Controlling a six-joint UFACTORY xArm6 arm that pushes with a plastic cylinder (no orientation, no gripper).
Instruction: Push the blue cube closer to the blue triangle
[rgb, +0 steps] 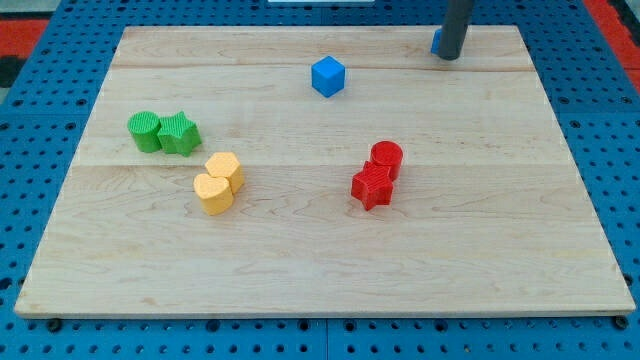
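Observation:
The blue cube (328, 76) sits on the wooden board near the view's top, a little right of centre. A second blue block (437, 40), probably the blue triangle, is at the view's top right, mostly hidden behind my rod; only a sliver shows. My tip (450, 57) rests on the board right next to that blue block, well to the right of the blue cube.
Two green blocks (163, 132) touch each other at the left. Two yellow blocks (219, 182) sit together left of centre. Two red blocks (378, 175) sit together right of centre. The wooden board (320, 270) lies on a blue pegboard.

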